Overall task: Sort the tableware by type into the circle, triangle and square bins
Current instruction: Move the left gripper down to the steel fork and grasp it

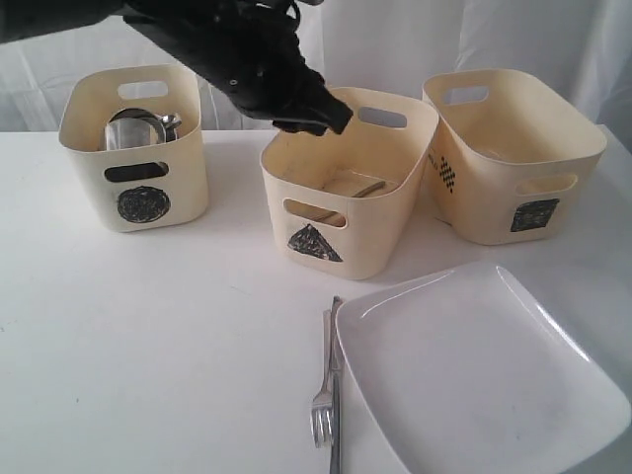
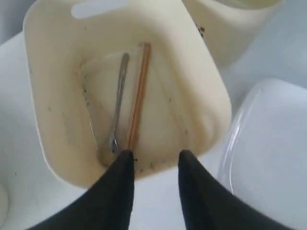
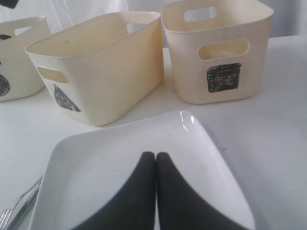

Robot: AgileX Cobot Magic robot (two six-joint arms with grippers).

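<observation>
Left pincer (image 2: 155,154) is hovering released over the triangle bin (image 1: 375,237). Fork (image 1: 324,380) and knife (image 1: 335,390) are lying on the table (image 1: 148,326), long axes toward that bin, nearer the clenched right pincer (image 3: 155,155).

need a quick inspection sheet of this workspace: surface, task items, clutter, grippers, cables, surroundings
surface: white table, no spills seen
job's things: circle bin holds steel cups, count unclear; triangle bin holds spoon and chopsticks; square bin, inside mostly hidden; fork and knife lie side by side on the table, next to the plate
clutter: nothing seen
grippers: left gripper open, empty, above the triangle bin; right gripper shut, nothing held, over the plate
cables: black one looped at the left arm's wrist
surroundings: white curtain behind the bins
</observation>
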